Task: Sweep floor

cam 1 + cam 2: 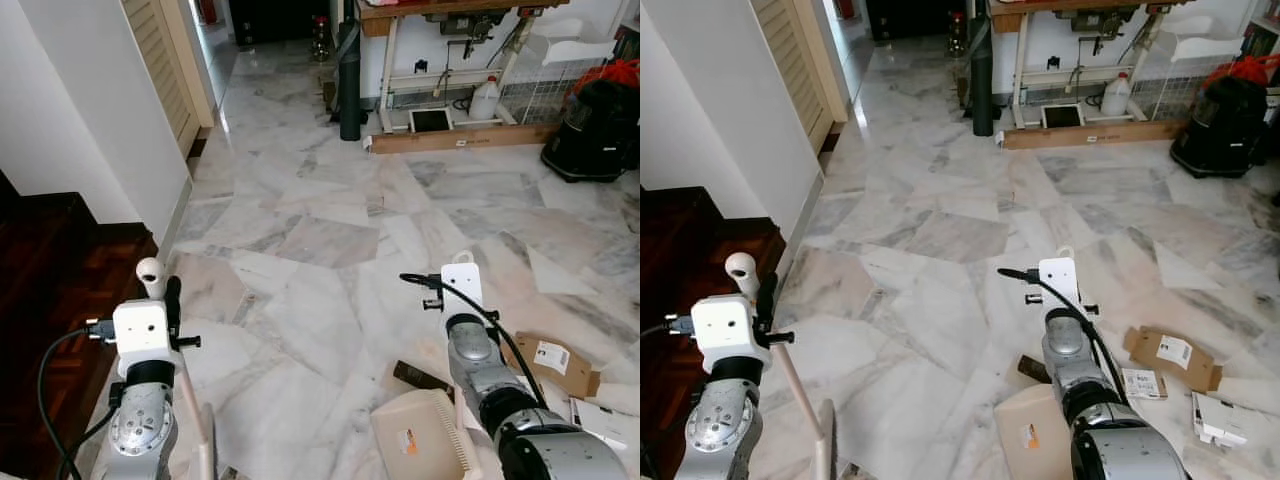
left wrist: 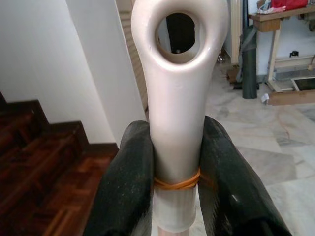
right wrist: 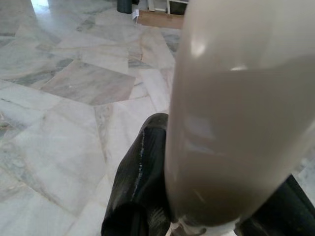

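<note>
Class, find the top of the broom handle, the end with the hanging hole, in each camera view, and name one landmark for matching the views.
Left eye view: broom handle at lower left.
Right eye view: lower left, nearer the edge.
Left wrist view: centre, clamped in the left gripper.
Right wrist view: the pale shaft here is the dustpan handle, held by the right gripper.
Shared landmark: the long brown board under the far table.

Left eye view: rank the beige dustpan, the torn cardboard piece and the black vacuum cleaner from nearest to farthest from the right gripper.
1. Beige dustpan, on the floor just below the right gripper.
2. Torn cardboard piece, on the floor to its right.
3. Black vacuum cleaner, far right, by the wall.
</note>
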